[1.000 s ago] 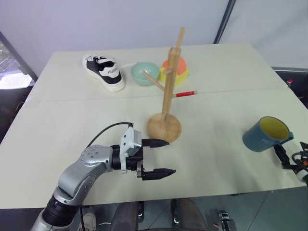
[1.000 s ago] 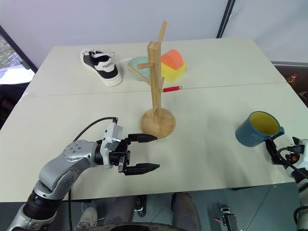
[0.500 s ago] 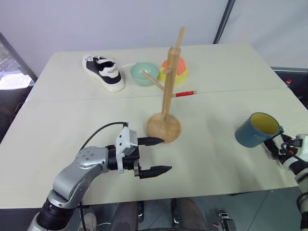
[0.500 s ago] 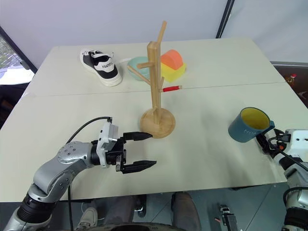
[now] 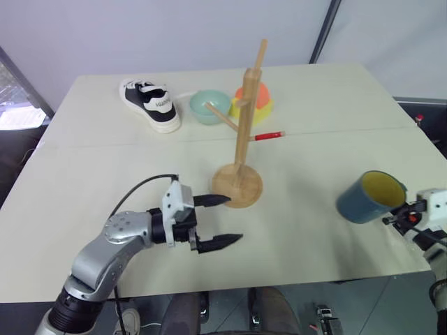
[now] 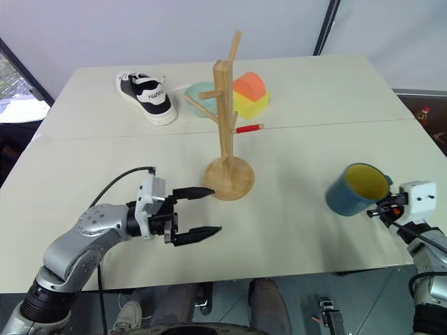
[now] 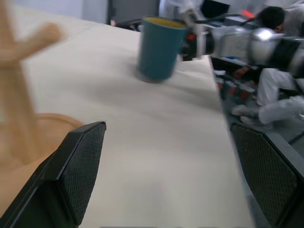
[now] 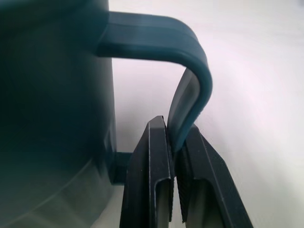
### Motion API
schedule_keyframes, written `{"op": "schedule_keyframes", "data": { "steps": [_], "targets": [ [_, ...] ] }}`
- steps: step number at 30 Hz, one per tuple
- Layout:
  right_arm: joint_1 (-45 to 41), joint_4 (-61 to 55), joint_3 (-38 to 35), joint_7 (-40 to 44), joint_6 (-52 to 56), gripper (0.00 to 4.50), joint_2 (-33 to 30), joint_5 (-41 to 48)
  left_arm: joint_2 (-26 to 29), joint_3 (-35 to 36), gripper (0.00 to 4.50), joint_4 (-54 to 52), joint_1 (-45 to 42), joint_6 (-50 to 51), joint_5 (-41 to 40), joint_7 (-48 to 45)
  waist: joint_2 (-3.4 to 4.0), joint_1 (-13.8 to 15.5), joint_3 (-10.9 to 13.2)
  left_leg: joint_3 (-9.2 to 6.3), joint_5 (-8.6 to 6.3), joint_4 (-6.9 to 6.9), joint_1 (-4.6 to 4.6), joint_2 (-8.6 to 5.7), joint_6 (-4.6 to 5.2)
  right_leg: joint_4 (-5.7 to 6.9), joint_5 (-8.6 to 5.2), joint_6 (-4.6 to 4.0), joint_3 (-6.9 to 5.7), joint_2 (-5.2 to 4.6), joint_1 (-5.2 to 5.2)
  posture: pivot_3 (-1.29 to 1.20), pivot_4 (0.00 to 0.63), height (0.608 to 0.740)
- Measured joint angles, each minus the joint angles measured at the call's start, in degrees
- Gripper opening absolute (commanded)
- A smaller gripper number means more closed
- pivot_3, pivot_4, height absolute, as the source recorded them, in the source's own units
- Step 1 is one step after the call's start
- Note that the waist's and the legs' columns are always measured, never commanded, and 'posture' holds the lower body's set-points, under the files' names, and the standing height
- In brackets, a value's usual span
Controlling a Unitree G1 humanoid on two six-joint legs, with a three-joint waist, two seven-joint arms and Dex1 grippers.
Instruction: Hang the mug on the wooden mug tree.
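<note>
The slate-blue mug (image 5: 369, 197) with a yellow inside stands tilted near the table's right front edge. My right gripper (image 8: 175, 159) is shut on the mug's handle (image 8: 190, 95), pinching the handle's outer bar between its fingers. That gripper (image 6: 383, 208) sits just right of the mug. The wooden mug tree (image 5: 243, 132) rises at mid-table on its round base (image 5: 238, 188), well left of the mug. Just in front of and left of that base, my left gripper (image 5: 234, 218) is open, pointing right, with nothing in it. In the left wrist view the mug (image 7: 159, 47) appears beyond the open fingers (image 7: 80, 164).
A black-and-white shoe (image 5: 152, 105), a mint-green bowl (image 5: 210, 106) and an orange-and-yellow object (image 5: 255, 101) lie at the back behind the tree. A red peg of the tree sticks out right of the post. The table's front edge (image 5: 293, 283) runs in front of both grippers.
My right gripper has pushed the mug leftwards, tipping it, and then shut on its handle. My left gripper has drifted slightly left, still open.
</note>
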Motion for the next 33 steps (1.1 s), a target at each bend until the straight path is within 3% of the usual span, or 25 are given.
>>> {"op": "schedule_keyframes", "data": {
  "steps": [4, 9, 18, 33],
  "targets": [
    [-0.9, -17.09, 6.86, 1.25, 1.39, 0.05, -5.48, -3.25, 0.95, 3.1, 4.5, 4.29, -1.01, -2.2, 0.51, -0.37, -0.05, 0.0, 0.03, -0.03, -0.01, 0.01, 0.0, 0.03, -0.02, 0.04, 0.01, -0.01, 0.0, 0.06, -0.06, 0.0, 0.15, 0.74],
    [-12.79, -25.96, 15.08, 3.12, 4.97, 0.05, -11.3, -5.66, 1.81, 5.66, 4.5, 6.07, -3.05, -2.86, 0.63, -0.89, -0.16, 0.41, 0.08, -0.01, -0.06, 0.02, -0.06, 0.01, -0.11, 0.0, 0.06, -0.09, -0.02, -0.05, -0.11, 0.0, 0.15, 0.74],
    [-27.49, -21.29, 23.07, 9.12, 5.7, 0.05, -14.03, -8.29, 2.39, 8.26, 4.5, 2.15, -3.8, -0.83, -2.75, 0.15, -0.39, 0.32, 0.21, 0.1, -0.1, -0.01, -0.25, -0.03, 0.11, -0.16, 0.06, -0.1, -0.06, -0.2, -0.18, 0.0, 0.15, 0.74],
    [-38.08, -11.36, 28.53, 15.31, 0.88, 0.05, -12.27, -10.22, 3.57, 10.13, 4.5, -2.99, -4.68, 2.96, -6.57, 3.73, -0.39, 0.29, 0.21, 0.15, -0.08, 0.02, -0.16, -0.02, 0.11, -0.1, 0.07, -0.08, -0.05, -0.16, -0.13, 0.0, 0.15, 0.74]
  ]
}}
